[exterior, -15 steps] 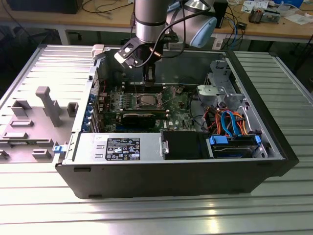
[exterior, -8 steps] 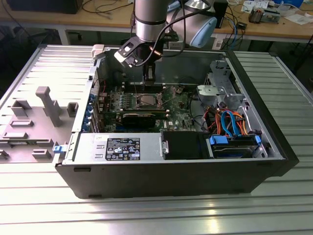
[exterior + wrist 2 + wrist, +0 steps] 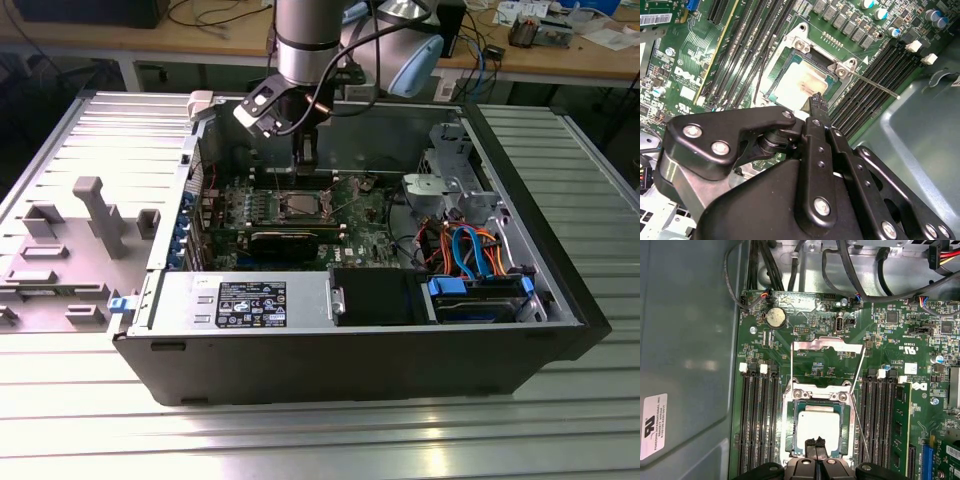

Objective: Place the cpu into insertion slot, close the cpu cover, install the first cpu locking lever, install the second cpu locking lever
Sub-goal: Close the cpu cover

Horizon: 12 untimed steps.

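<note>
Seating the cpu [image 3: 820, 424] looks like the step in hand, with the fingers [image 3: 811, 442] pressed together at its edge as it lies in the insertion slot [image 3: 789, 435], while beyond them the cpu cover [image 3: 827, 344] stands open; closing it would need them lifted clear
</note>
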Available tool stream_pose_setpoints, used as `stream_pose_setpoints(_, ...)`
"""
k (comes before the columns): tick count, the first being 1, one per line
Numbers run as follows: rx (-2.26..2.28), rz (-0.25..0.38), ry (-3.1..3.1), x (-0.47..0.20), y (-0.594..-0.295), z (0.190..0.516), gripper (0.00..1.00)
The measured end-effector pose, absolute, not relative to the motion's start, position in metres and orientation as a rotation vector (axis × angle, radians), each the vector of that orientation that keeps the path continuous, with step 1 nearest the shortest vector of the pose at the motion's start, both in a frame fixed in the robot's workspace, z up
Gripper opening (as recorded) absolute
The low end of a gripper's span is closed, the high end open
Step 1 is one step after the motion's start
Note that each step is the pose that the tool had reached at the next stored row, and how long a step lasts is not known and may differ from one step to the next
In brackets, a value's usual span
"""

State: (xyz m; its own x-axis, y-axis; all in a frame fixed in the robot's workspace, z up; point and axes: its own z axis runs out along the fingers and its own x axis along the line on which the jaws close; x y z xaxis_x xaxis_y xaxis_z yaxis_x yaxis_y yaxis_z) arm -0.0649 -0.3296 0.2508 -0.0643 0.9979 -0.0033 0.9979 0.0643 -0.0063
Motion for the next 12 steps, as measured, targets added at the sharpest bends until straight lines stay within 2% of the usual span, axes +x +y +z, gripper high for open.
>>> stream_pose_setpoints(12,-2.148,0.011,-2.290,-0.0602,-0.3295,0.2503,0.11)
